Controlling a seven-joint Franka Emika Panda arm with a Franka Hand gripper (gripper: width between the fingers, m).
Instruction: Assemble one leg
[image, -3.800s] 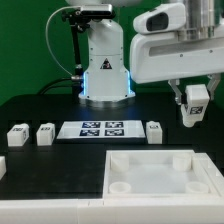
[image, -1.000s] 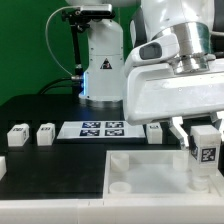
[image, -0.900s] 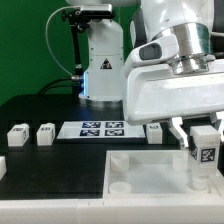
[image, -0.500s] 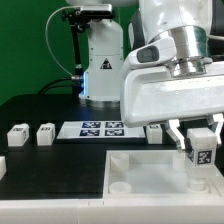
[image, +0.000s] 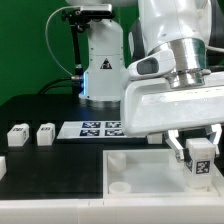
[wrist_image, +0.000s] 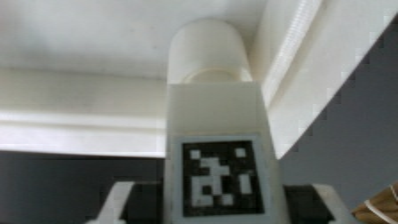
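Observation:
My gripper is shut on a leg, a small white block with a black-and-white tag. It holds the leg upright over the right front corner of the large white tray-like part. In the wrist view the leg fills the middle, between the two fingers. Its rounded end points into the tray corner. Whether the leg touches the tray I cannot tell. Two more legs stand on the black table at the exterior view's left.
The marker board lies behind the tray in the middle. The robot base stands at the back. Another small white part shows at the exterior view's left edge. The tray has a round socket at its front left corner.
The gripper has moved down and a little to the exterior view's right with the leg, from high at the back right to just over the tray's right front corner.

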